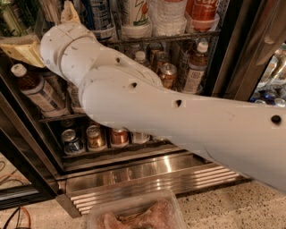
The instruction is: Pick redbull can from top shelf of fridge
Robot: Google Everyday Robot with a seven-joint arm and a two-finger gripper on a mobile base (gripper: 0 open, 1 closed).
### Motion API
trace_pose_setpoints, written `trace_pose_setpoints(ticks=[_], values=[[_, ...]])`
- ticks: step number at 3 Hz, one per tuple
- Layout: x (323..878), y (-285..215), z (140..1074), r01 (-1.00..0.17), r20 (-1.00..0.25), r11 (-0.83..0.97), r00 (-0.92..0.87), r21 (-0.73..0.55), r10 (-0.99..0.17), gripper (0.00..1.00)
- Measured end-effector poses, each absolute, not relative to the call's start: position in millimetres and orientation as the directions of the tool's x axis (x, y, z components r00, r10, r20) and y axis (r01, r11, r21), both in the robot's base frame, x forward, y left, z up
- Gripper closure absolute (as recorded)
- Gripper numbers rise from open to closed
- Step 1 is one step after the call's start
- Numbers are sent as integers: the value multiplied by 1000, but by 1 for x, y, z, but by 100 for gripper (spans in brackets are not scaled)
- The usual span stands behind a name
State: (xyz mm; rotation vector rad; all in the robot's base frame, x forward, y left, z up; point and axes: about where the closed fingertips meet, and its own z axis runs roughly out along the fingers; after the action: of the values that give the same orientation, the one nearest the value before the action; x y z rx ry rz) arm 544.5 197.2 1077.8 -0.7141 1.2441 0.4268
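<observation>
The fridge (225,49) stands open in front of me, with dark wire racks. The redbull can (99,17), blue and silver with white lettering, stands on the top shelf (178,36); its top is cut off by the frame edge. My white arm reaches in from the lower right to the upper left. My gripper (36,23) is at the top shelf's left end, just left of the can. Its beige fingers (20,49) are spread apart, one pointing left and one up beside the can, with nothing between them.
A white can with a green-red logo (134,11), a clear bottle (167,15) and a red-labelled bottle (203,12) stand right of the can. Bottles (38,89) and cans fill the middle rack, short cans (95,136) the lower one. A steel grille (147,179) and a clear tub (134,214) are below.
</observation>
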Motion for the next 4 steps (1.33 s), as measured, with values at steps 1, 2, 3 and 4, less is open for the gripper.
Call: trace_pose_setpoints(ticks=[1,2,3,4], values=[[553,191,1072,-639,-956,724,277,-261,-99,15],[564,184,1069,-622,-952,733,279,-276,-123,19],[577,178,1072,-600,-945,741,291,-301,-148,21],[585,174,1075,-582,-938,747,304,-323,-168,22]])
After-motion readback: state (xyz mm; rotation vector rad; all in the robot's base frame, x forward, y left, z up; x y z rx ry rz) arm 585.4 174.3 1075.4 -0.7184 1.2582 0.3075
